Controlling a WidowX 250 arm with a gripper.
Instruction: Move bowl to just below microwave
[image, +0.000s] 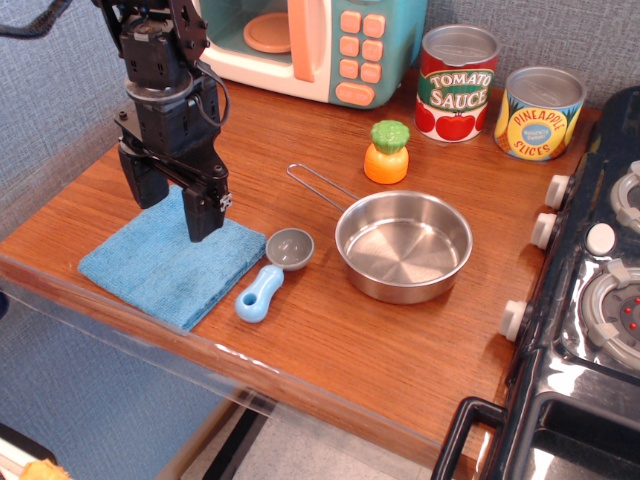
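The bowl (403, 245) is a shiny round steel pan with a long thin wire handle pointing up-left; it sits on the wooden table right of centre. The microwave (310, 42), cream and teal with a salmon-pink handle and orange buttons, stands at the back of the table. My gripper (173, 205) is open and empty, its black fingers pointing down over the blue cloth at the left. It stands well left of the bowl and in front of the microwave's left part.
A blue cloth (150, 268) lies at the front left. A grey scoop with a light-blue handle (274, 272) lies left of the bowl. A toy pineapple (387, 152), a tomato sauce can (456, 84) and a pineapple can (539, 112) stand behind. A toy stove (590, 290) borders the right.
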